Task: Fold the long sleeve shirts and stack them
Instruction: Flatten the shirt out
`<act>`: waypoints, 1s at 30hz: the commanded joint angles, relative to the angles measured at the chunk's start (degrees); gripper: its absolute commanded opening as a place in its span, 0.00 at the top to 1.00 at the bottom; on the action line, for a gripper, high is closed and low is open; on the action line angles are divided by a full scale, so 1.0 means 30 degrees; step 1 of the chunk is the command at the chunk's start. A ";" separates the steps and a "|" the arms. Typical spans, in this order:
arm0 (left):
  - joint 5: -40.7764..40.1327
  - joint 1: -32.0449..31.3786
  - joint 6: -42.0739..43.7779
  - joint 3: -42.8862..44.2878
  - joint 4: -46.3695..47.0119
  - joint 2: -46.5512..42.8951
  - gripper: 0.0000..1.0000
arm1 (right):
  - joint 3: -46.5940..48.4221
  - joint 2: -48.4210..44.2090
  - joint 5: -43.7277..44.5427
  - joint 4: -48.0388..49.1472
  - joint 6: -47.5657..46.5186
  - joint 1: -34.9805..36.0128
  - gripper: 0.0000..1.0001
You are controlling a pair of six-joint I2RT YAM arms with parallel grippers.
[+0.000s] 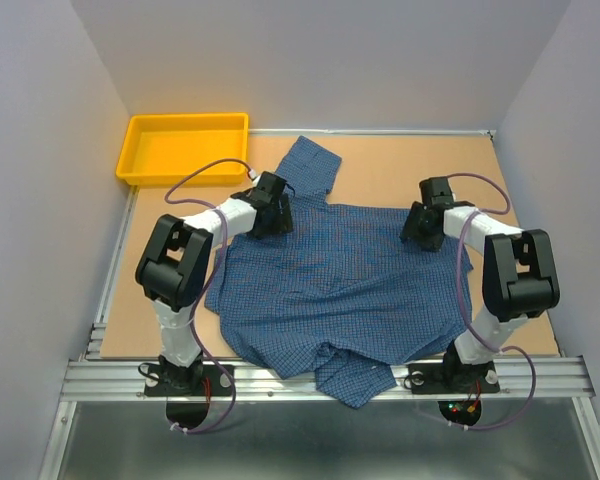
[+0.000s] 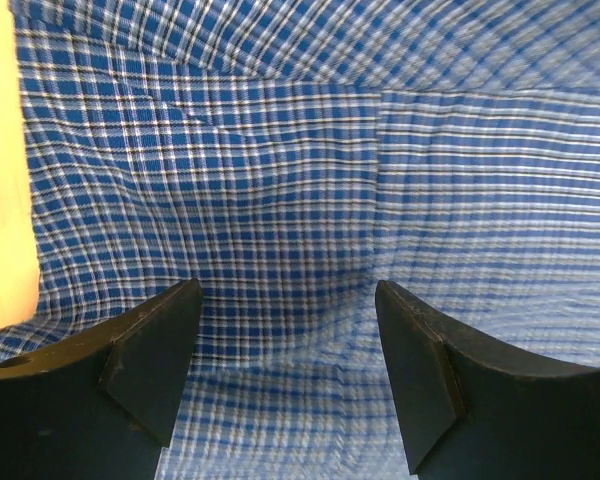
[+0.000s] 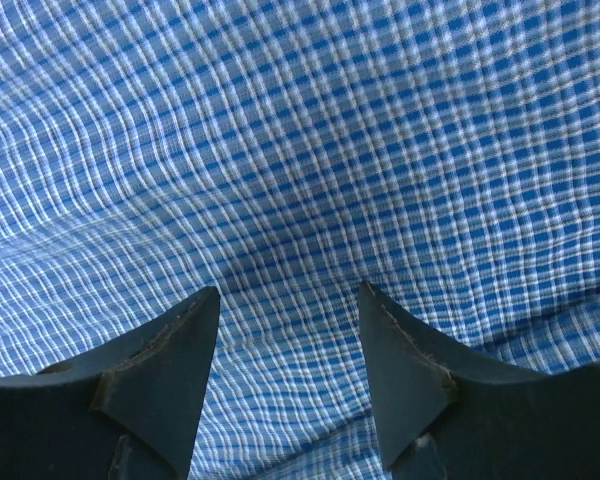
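A blue small-check long sleeve shirt (image 1: 335, 280) lies spread across the brown table, one sleeve reaching toward the back and a fold of cloth hanging over the near edge. My left gripper (image 1: 272, 212) sits low over the shirt's far left corner; in the left wrist view it (image 2: 288, 300) is open, the checked cloth (image 2: 310, 170) flat between the fingers with nothing pinched. My right gripper (image 1: 420, 228) hovers over the shirt's far right edge. Seen from the right wrist, it (image 3: 288, 300) stands open above the cloth (image 3: 300, 140), holding nothing.
A yellow tray (image 1: 140, 135) stands at the back left corner of the table (image 1: 400, 165). Grey walls close in on three sides. A metal rail (image 1: 330, 378) runs along the near edge by the arm bases.
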 commanded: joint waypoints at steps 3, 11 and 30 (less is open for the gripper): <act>-0.1078 0.0028 0.0831 0.1816 0.0367 0.1397 0.18 | 0.2015 0.1849 0.1919 0.0107 0.0141 0.0095 0.37; -0.1400 0.0759 0.1651 0.7906 -0.0336 0.6054 0.18 | 0.5967 0.6331 0.2623 0.0430 0.0434 -0.0870 0.36; -0.1050 -0.0058 0.0921 0.6282 0.0515 -0.0585 0.17 | 0.3283 -0.0925 0.0722 0.0371 0.0022 -0.1077 0.20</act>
